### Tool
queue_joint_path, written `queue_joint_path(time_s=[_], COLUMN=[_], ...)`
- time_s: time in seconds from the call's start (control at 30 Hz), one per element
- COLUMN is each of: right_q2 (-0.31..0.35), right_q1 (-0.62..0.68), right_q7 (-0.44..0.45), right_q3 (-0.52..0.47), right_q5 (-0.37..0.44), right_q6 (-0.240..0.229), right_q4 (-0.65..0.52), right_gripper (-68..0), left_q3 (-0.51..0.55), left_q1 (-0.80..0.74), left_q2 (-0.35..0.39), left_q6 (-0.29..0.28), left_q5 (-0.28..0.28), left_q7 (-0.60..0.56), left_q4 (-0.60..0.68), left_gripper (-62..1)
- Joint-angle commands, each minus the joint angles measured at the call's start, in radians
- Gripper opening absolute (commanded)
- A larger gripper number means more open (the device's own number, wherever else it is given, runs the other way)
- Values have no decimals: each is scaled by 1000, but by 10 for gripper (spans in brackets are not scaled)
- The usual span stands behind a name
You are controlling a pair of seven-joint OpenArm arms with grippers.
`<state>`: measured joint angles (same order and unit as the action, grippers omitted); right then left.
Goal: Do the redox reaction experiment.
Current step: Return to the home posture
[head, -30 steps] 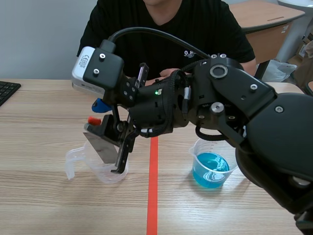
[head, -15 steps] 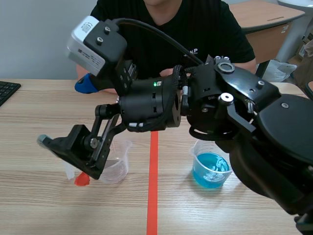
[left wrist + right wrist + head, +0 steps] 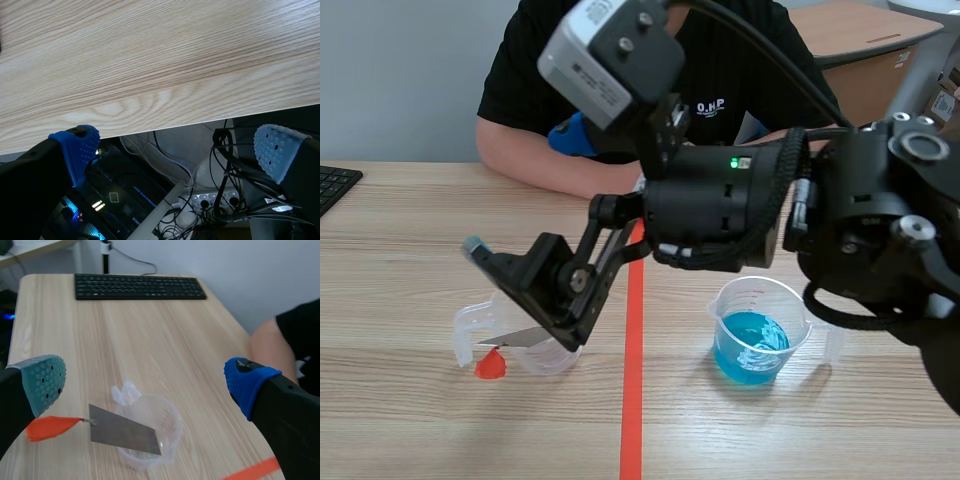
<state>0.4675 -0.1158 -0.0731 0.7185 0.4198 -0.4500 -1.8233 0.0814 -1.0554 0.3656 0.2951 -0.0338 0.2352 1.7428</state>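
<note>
Hovering over the clear cup [image 3: 169, 426] at the scene view's left, the right gripper [image 3: 145, 385] has its 2 fingers spread wide and holds nothing. The metal sheet [image 3: 125, 435] leans inside that cup, its red tag [image 3: 47, 428] hanging out onto the table [image 3: 150, 345]. Placing the sheet looks done, so the next step is probably bringing sheet and blue liquid together, which calls for a steady grip on the blue-liquid cup [image 3: 752, 345] near the right arm. The left gripper [image 3: 177, 150], also spread and empty, hangs past the table edge. Whether the clear cup holds any liquid cannot be made out, and the right arm hides much of the table behind it.
</note>
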Motion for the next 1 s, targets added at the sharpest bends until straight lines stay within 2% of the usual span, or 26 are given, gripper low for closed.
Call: queue_joint_path(time_s=[0.0, 0.23, 0.43, 0.63, 0.8, 0.9, 0.97], right_q2=[37, 224, 361, 446, 446, 446, 446], right_q1=[17, 193, 359, 532, 639, 684, 708], right_q7=[47, 158, 242, 297, 302, 315, 324], right_q3=[-40, -196, -361, -525, -644, -678, -685], right_q5=[11, 12, 42, 93, 113, 113, 112], right_q6=[24, 161, 259, 298, 296, 296, 293], right_q4=[-37, -154, -166, -166, -167, -168, -171], right_gripper=[4, 4, 4, 4, 4, 4, 4], left_q3=[1, 11, 14, 14, 21, 47, 66], left_q1=[-11, -11, -11, -11, -5, -4, 12], left_q2=[-5, -2, -2, -2, -2, 4, 4], left_q6=[5, 8, 7, 6, 9, 9, 9], left_q5=[0, 5, 5, 5, 28, 28, 51], left_q7=[-6, -41, -51, -53, -57, -58, -53], left_q4=[12, 13, 16, 16, 41, 76, 110], left_gripper=[14, 14, 14, 14, 14, 14, 14])
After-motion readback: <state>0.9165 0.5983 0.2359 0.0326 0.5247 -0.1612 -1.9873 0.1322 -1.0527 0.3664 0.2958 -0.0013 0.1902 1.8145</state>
